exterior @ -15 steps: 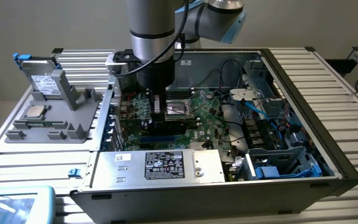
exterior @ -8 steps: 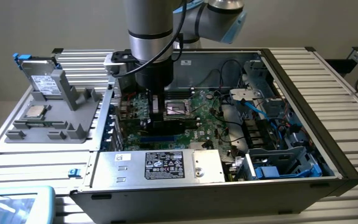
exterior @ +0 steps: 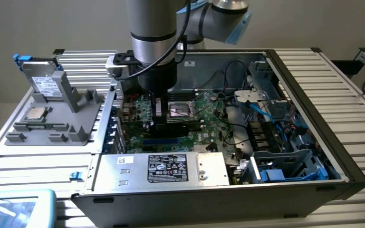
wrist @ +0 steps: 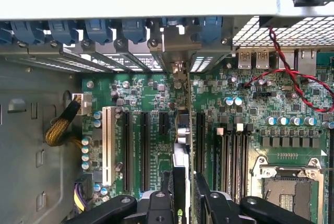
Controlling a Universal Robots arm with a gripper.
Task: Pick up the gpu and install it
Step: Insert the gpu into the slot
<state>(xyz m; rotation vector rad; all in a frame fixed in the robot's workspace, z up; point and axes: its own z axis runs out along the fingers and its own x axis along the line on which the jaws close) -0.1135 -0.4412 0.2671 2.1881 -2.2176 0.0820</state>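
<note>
Power supply label (exterior: pixel 168 167) illegible; part of "NVIDIA" readable on the gpu

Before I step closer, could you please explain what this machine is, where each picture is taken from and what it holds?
It is a single robot arm with a gripper, reaching down into an open computer case on a slatted table. The exterior view comes from a camera off the arm; the wrist view from one on its wrist, looking at the motherboard. There the gripper is closed on the gpu, seen edge-on over the expansion slots. On the exterior view's left a grey holder carries a drive with blue clips, a processor chip and a memory stick.
</note>
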